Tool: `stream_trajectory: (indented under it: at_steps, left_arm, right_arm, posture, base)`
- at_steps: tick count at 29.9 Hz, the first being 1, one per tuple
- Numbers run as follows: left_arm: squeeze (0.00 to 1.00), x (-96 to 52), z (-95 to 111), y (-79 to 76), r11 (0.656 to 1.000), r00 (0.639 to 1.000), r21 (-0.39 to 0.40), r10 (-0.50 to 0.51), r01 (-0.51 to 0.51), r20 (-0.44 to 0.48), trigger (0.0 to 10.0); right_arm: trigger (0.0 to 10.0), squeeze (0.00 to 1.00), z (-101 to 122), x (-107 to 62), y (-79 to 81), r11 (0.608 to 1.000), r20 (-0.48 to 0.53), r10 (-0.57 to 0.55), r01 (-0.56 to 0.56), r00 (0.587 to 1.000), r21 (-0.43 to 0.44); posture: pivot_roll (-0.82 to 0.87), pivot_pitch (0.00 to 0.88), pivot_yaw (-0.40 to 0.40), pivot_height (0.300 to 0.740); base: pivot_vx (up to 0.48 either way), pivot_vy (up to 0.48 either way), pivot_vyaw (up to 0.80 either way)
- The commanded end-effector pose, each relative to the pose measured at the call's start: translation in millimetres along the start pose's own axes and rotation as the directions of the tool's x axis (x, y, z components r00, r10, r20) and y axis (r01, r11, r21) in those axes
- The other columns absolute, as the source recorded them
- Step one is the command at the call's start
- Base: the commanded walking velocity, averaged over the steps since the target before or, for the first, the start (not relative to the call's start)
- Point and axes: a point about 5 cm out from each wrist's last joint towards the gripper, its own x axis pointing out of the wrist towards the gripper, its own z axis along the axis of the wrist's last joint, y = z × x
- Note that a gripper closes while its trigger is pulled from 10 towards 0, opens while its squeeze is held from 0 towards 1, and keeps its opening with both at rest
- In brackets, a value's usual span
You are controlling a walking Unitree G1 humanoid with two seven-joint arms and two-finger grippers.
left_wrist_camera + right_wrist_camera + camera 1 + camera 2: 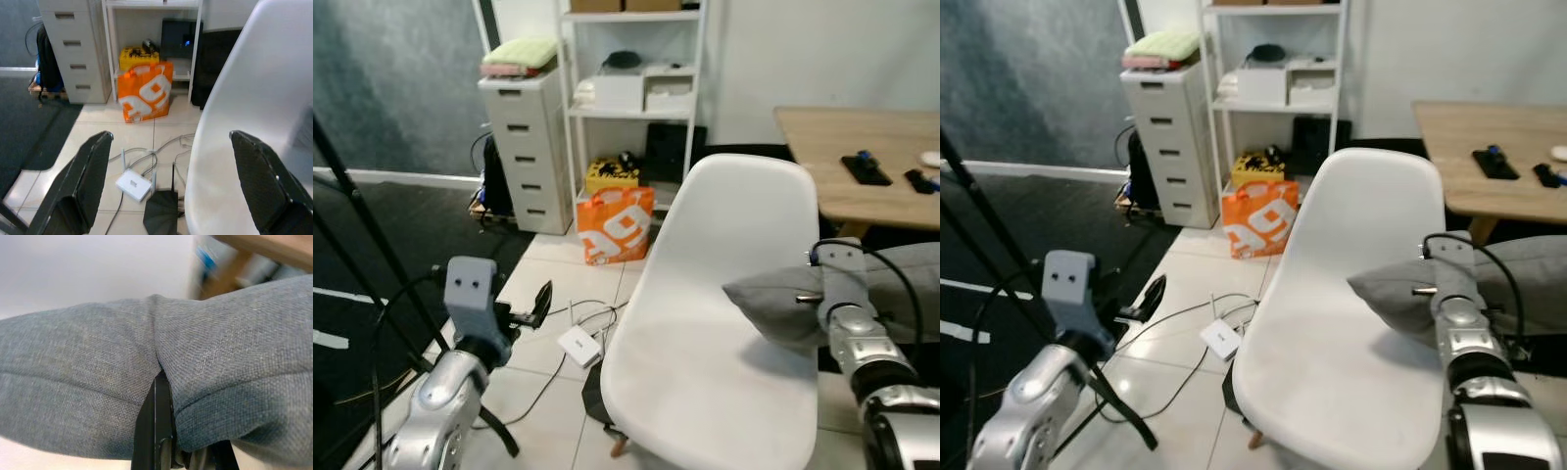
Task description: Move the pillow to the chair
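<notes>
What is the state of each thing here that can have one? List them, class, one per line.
Grey pillow: held above the chair seat, pinched.
White chair: upright, seat bare.
Right gripper: shut on the pillow.
Left gripper: open, holding nothing.
Drawer unit: all drawers closed.
Orange bag: standing upright on the floor.
Folded towels: stacked on the drawer unit.

Two silver metallic arms, segmented, rounded joints. Left arm: boxy grey wrist module with two small dark dots on face, black cable looping from it. Left gripper: two long black fingers, matte, tapered. Right arm: ribbed silver segments, grey wrist block, black cable arcing over it, small screws.
</notes>
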Motion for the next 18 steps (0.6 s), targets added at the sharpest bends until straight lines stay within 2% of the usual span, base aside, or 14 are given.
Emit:
stream_trajectory:
  at_steps: [1, 3, 5, 9, 10, 11, 12, 15, 17, 18]
  left_arm:
    - [0.0, -2.5, 1.4, 2.1, 1.0, 1.0, 0.011, -0.004, 0.004, -0.011, 10.0]
    - [0.0, -6.4, 3.1, 3.9, 1.0, 1.0, 0.02, -0.01, 0.011, -0.02, 10.0]
    - [0.0, -6.4, 3.1, 3.9, 1.0, 1.0, 0.02, -0.01, 0.011, -0.02, 10.0]
    - [0.0, -11.8, 5.1, 6.8, 0.999, 0.999, 0.034, -0.015, 0.016, -0.035, 10.0]
    - [0.0, -13.4, 6.0, 7.8, 0.999, 0.999, 0.04, -0.019, 0.021, -0.041, 10.0]
    - [0.0, -13.4, 6.0, 7.8, 0.999, 0.999, 0.04, -0.019, 0.021, -0.041, 10.0]
    - [0.0, -14.8, 6.8, 8.2, 0.999, 0.999, 0.047, -0.024, 0.027, -0.047, 10.0]
    - [0.0, -14.8, 6.8, 8.2, 0.999, 0.999, 0.047, -0.024, 0.027, -0.047, 10.0]
    - [0.0, -15.5, 7.3, 8.3, 0.998, 0.998, 0.051, -0.028, 0.031, -0.05, 10.0]
    - [0.0, -16.9, 7.5, 7.9, 0.997, 0.997, 0.067, -0.039, 0.043, -0.065, 10.0]
  right_arm:
    - [10.0, 0.0, 27.1, 1.1, 8.7, 0.999, 0.129, 0.038, -0.036, 0.991, -0.021]
    - [10.0, 0.0, 35.4, 0.2, 19.2, 0.996, 0.181, 0.082, -0.072, 0.98, -0.06]
    - [10.0, 0.0, 35.4, 0.2, 19.2, 0.996, 0.181, 0.082, -0.072, 0.98, -0.06]
    - [10.0, 0.0, 44.5, -1.1, 30.2, 0.986, 0.232, 0.133, -0.105, 0.964, -0.127]
    - [10.0, 0.0, 42.6, -1.5, 36.5, 0.979, 0.217, 0.157, -0.122, 0.963, -0.165]
    - [10.0, 0.0, 42.6, -1.5, 36.5, 0.979, 0.217, 0.157, -0.122, 0.963, -0.165]
    - [10.0, 0.0, 34.0, -2.5, 44.8, 0.966, 0.177, 0.18, -0.14, 0.967, -0.217]
    - [10.0, 0.0, 34.0, -2.5, 44.8, 0.966, 0.177, 0.18, -0.14, 0.967, -0.217]
    - [10.0, 0.0, 27.4, -3.5, 50.1, 0.956, 0.147, 0.193, -0.153, 0.97, -0.251]
    - [10.0, 0.0, 3.1, -6.9, 59.3, 0.942, 0.039, 0.207, -0.188, 0.978, -0.278]
  posture:
    - [-0.13, 0.059, 0.064, 0.605]
    - [-0.12, 0.081, 0.084, 0.595]
    - [-0.12, 0.081, 0.084, 0.595]
    - [-0.11, 0.092, 0.099, 0.58]
    - [-0.1, 0.109, 0.108, 0.575]
    - [-0.1, 0.109, 0.108, 0.575]
    - [-0.09, 0.115, 0.114, 0.57]
    - [-0.09, 0.115, 0.114, 0.57]
    - [-0.09, 0.115, 0.114, 0.565]
    - [-0.08, 0.134, 0.124, 0.56]
  base:
    - [0.0, 0.0, 0.0]
    - [0.0, 0.0, 0.0]
    - [0.0, 0.0, 0.0]
    - [0.0, 0.0, 0.0]
    - [0.0, 0.0, 0.0]
    - [0.0, 0.0, 0.0]
    - [0.0, 0.0, 0.0]
    - [0.0, 0.0, 0.0]
    - [0.0, 0.0, 0.0]
    - [0.0, 0.0, 0.0]
